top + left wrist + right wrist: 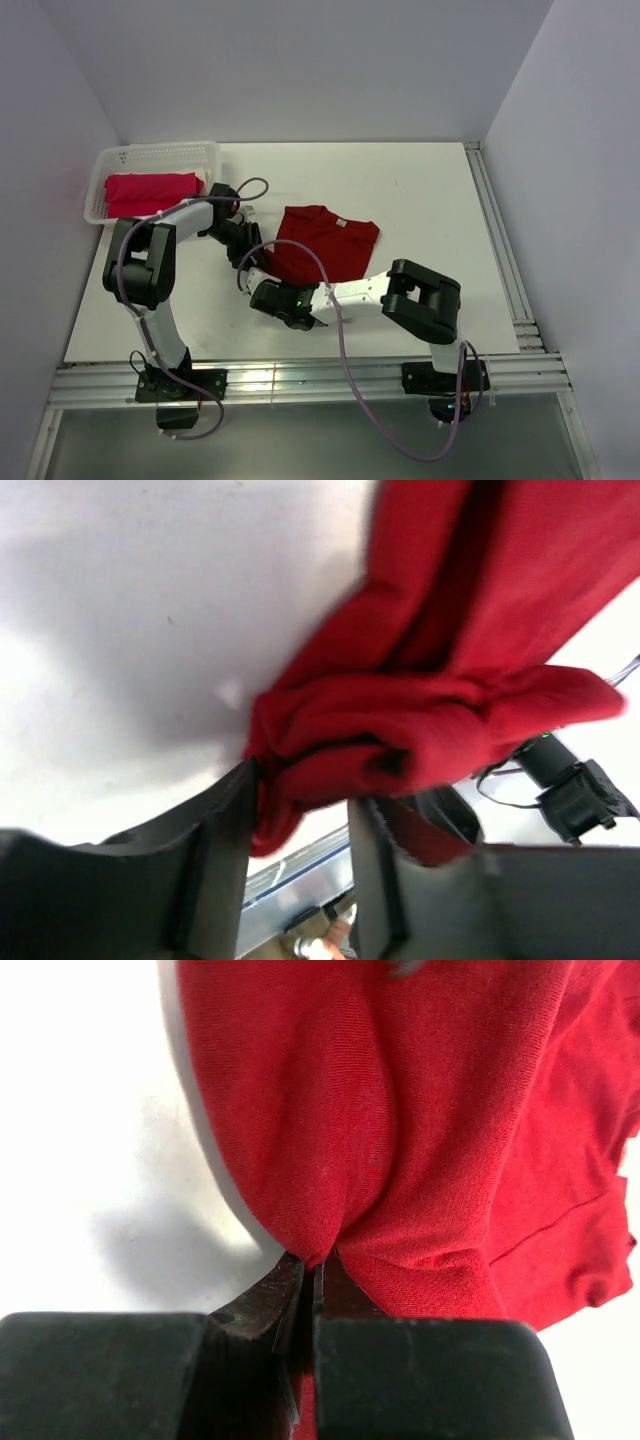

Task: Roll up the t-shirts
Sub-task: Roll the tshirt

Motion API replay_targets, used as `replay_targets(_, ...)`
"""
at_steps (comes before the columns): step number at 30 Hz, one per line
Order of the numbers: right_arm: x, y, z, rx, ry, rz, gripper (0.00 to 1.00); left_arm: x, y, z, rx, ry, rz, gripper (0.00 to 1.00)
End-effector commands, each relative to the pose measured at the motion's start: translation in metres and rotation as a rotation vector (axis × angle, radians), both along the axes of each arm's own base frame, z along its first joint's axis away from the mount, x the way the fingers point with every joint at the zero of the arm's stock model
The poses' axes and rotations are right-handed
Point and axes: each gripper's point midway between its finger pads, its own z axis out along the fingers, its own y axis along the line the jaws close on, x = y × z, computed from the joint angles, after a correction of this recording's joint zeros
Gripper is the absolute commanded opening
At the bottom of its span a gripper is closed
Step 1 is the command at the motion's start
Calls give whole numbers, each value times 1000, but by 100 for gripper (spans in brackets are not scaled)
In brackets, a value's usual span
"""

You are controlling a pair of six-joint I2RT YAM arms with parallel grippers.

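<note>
A dark crimson t-shirt [328, 240] lies partly folded on the white table. In the left wrist view its bunched edge [400, 725] sags between the tips of my left gripper [300, 800]. That gripper's jaws stand apart, and the cloth brushes the left finger [225, 850]. In the top view my left gripper [243, 243] is at the shirt's left edge. My right gripper [315, 1260] is shut on a pinched fold of the crimson t-shirt [400, 1110], at its near left corner [278, 283]. A brighter pinkish-red t-shirt [150, 192] lies in the basket.
A white lattice basket [160, 152] stands at the table's far left corner. White walls close off the left, back and right. An aluminium rail [300, 378] runs along the near edge, another along the right side [500, 250]. Purple cables loop over both arms.
</note>
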Motion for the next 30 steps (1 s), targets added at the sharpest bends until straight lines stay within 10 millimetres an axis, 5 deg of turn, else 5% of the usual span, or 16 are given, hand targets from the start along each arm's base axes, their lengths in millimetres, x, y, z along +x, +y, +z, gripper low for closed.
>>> replay_targets(1, -14, 20, 22, 153, 103, -34, 0, 16, 2, 31, -36, -119, 29, 48)
replay_targets(13, -45, 45, 29, 372, 405, -75, 0, 29, 19, 91, -61, -275, 89, 61)
replay_targets(25, -21, 37, 44, 713, 821, -223, 0, 25, 43, 133, -110, -411, 228, 64)
replay_targets(30, -2, 30, 43, 872, 1017, -311, 0, 10, 39, 128, -158, -415, 243, 65)
